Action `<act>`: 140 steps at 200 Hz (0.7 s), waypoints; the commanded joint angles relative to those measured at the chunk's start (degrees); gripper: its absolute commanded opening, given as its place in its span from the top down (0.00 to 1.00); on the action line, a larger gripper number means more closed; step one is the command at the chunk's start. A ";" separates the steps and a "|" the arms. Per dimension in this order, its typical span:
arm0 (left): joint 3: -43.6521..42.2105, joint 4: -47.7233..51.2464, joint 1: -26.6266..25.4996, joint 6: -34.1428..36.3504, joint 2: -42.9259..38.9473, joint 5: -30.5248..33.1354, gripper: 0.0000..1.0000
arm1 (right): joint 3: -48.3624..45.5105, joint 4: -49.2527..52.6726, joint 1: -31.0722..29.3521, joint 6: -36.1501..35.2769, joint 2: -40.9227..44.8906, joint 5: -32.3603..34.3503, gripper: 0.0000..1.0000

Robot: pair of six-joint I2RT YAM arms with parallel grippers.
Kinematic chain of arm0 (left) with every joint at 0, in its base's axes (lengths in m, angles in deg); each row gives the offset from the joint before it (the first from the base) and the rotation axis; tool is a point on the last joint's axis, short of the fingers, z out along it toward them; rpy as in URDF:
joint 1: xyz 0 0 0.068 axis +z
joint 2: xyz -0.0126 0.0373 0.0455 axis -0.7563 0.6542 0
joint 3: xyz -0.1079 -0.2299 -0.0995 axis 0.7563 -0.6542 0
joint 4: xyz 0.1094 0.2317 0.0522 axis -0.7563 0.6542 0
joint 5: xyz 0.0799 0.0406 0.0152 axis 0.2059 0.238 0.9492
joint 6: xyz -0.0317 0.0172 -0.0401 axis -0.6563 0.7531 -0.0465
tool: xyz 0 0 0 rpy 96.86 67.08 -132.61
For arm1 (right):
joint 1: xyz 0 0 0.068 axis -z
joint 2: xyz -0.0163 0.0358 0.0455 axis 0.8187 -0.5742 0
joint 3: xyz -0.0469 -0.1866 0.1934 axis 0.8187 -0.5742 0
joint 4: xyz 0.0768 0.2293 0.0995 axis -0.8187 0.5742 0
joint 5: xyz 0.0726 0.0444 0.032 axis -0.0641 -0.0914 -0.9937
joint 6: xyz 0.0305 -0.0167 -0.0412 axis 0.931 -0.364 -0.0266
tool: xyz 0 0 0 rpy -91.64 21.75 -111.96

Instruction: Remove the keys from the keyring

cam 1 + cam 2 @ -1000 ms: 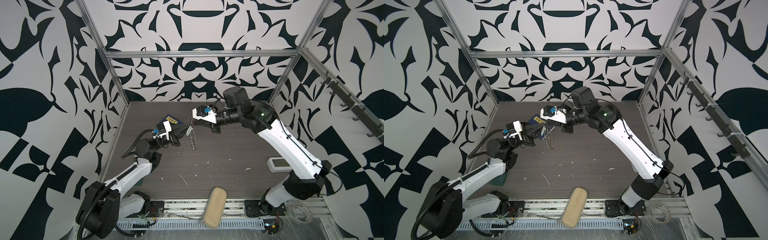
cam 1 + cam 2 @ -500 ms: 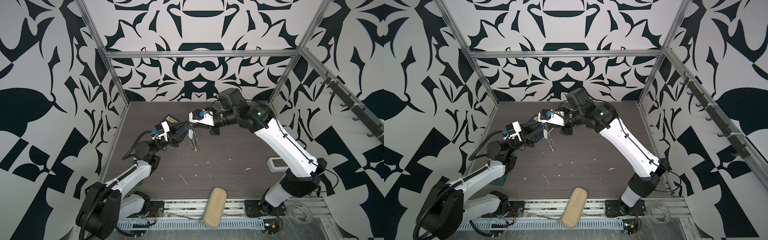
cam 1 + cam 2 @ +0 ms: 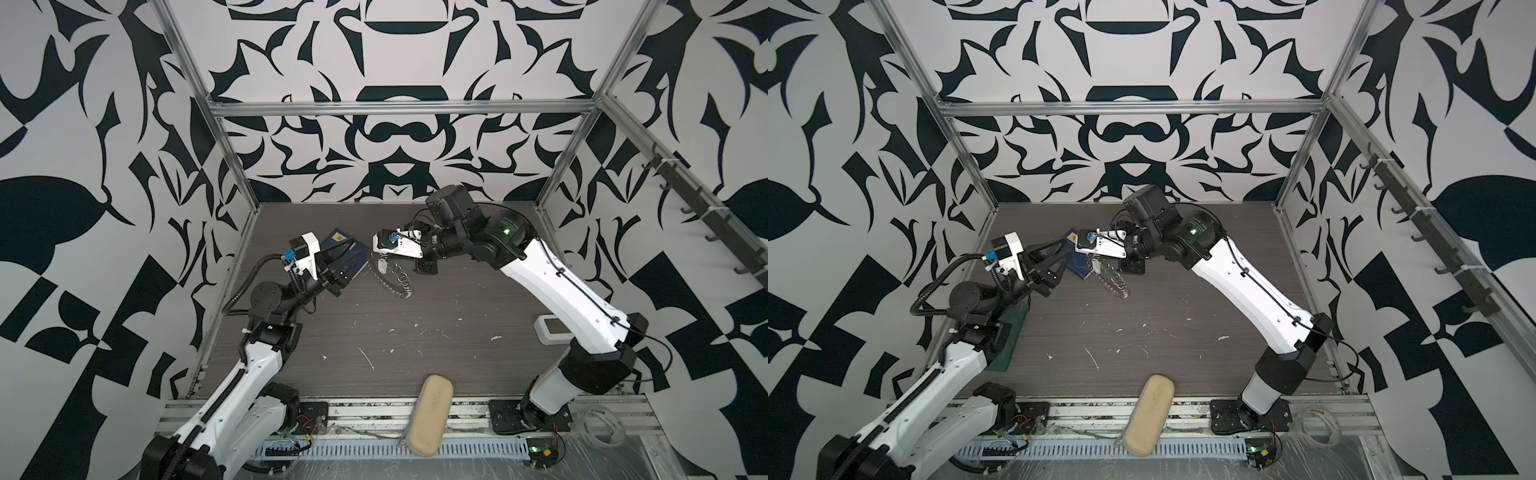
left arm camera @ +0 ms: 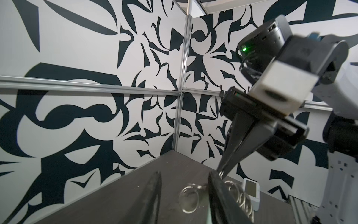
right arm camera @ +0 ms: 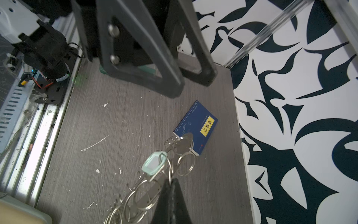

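Keys, a small silver blade on a pale mint oval tag, dangle just below the tips of the right gripper, threaded on one wire loop of the keyring. Leftmost, the left gripper has its jaws parted and empty just beside the hanging loops, with a blue book lying on the table beneath it. It should probably close on the tag's flat plastic faces, not the slick round wire, then work the tag along the coil rather than yank. Between the grippers the keyring hangs edge-on, a thin flat grey metal band fringed with springy split rings. Rightmost, the right gripper is clamped on the keyring's rim and needs to hold steady.
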 commanded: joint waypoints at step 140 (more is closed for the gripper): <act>5.83 4.16 -0.43 -19.01 7.47 -13.64 0.60 | -0.82 -3.86 -0.52 1.59 2.40 0.00 1.00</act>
